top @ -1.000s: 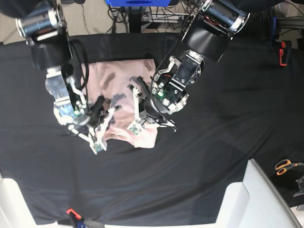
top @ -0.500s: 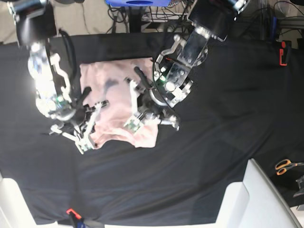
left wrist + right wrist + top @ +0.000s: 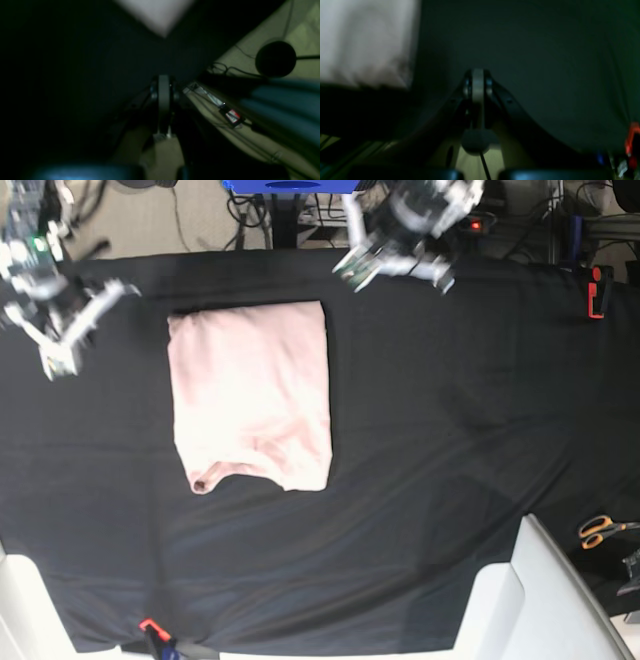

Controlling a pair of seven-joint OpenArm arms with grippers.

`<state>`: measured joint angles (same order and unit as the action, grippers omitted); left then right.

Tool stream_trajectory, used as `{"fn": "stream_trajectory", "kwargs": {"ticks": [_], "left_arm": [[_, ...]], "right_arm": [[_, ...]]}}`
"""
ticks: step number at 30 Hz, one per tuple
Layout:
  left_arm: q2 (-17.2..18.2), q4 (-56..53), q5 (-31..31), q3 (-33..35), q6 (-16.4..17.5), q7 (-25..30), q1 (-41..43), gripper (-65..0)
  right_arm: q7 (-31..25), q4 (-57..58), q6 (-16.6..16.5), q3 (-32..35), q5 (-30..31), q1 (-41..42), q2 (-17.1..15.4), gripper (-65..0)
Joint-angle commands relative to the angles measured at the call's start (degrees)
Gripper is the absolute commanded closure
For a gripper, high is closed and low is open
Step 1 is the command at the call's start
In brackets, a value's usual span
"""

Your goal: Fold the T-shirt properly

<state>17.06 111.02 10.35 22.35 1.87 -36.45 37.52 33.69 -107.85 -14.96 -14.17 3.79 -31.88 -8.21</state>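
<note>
The T-shirt [image 3: 250, 395] is pale pink and lies folded into a tall rectangle on the black table cloth [image 3: 450, 430], left of centre. Nothing touches it. It shows blurred at the top of the left wrist view [image 3: 157, 15] and at the upper left of the right wrist view [image 3: 365, 42]. My left gripper [image 3: 395, 260] hangs at the table's far edge, beyond the shirt's far right corner. In its wrist view [image 3: 163, 82] the jaws are together and empty. My right gripper [image 3: 60, 320] is off the shirt's far left corner. In its wrist view [image 3: 478, 75] it is shut and empty.
Orange-handled scissors [image 3: 600, 530] lie at the right edge. A white panel [image 3: 540, 600] covers the near right corner. A red object [image 3: 597, 290] sits at the far right. A small orange-red item [image 3: 150, 627] is at the near edge. Cables lie beyond the table's far side.
Both grippers were down on the shirt. They have lifted off and drawn back, the left to the far edge, the right to the far left. The shirt now lies flat and uncovered.
</note>
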Motion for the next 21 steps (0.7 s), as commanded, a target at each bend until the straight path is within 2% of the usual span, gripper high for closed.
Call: {"fn": "stream_trajectory", "kwargs": {"ticks": [1,5,9,12,15,18,21], "left_arm": [[0.2,1.1,-0.1,-0.5,-0.6,2.1,2.4,0.0],[0.7,0.7,-0.1,-3.5,-1.3,4.9,11.7,0.0],[0.7,-3.2,-0.1,-3.5,-1.3,5.3,16.9,0.0],[0.4,-14.8,-0.1,-3.6,-1.3,7.9,14.8,0.0],[-0.1,-29.8,-0.5,-3.6,-1.3,15.7,9.5,0.0],[-2.5,-48.8,-0.5,-3.5,-1.3,24.7,1.1,0.0],[-5.2,-70.5,-0.5,-3.5,-1.1,35.0,-8.6,0.0]], "right_arm": [[-0.4,-0.9,-0.2,-0.9,0.2,-1.8,-0.3,0.0],[-0.2,-1.0,-0.2,-4.5,0.2,-8.7,3.2,0.0],[7.5,0.0,-0.4,-4.3,0.3,-13.2,6.2,0.0],[9.2,9.4,-0.5,2.1,0.2,-13.4,7.3,0.0],[5.6,23.5,-0.4,8.2,0.1,-9.0,6.1,0.0],[0.7,43.5,-0.2,12.7,0.2,-1.4,5.9,0.0],[-9.3,66.2,-0.2,15.9,0.2,6.7,6.1,0.0]]}}
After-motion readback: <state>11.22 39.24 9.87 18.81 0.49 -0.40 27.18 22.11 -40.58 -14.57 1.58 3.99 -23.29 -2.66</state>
